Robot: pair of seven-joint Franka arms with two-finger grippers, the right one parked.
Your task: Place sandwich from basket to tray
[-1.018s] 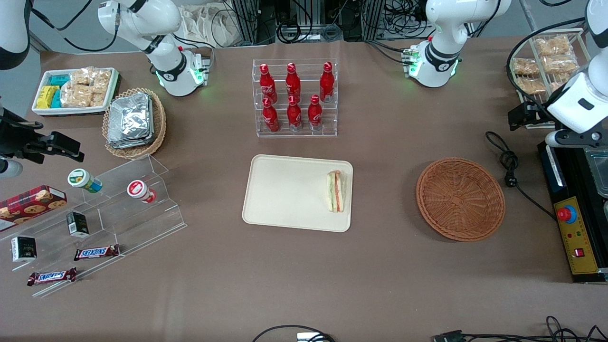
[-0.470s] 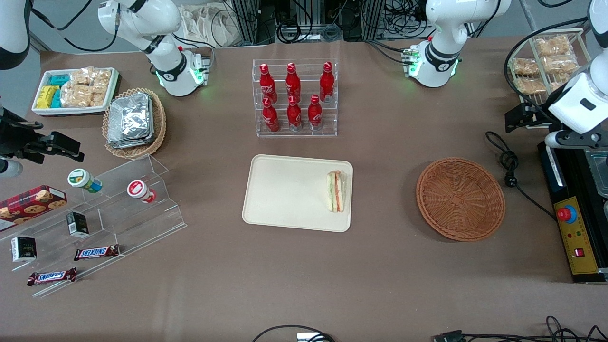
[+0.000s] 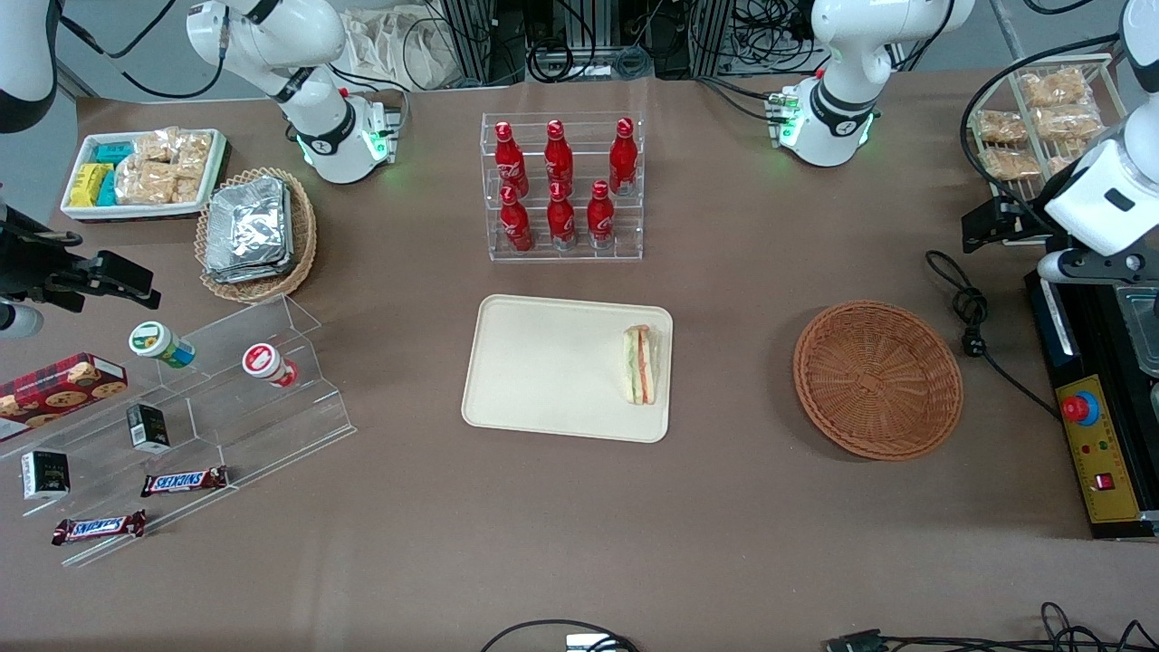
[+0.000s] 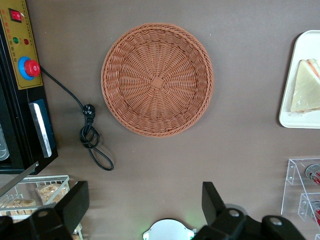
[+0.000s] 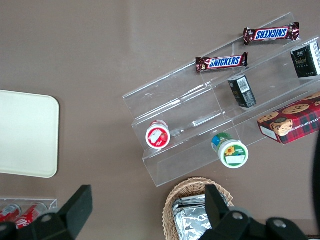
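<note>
Front view: sandwich [image 3: 640, 365] lies on tray [image 3: 552, 367], at tray edge nearest basket [image 3: 877, 379]. Basket holds nothing. My pincer [image 4: 145, 205] spread wide, gripping nothing, raised high above bench [image 3: 724, 507], off basket's side toward working arm's end, near black control box [image 3: 1091, 435].

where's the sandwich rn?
In the front view the sandwich lies on the tray, at its edge nearest the empty basket; the open gripper is elsewhere.
</note>
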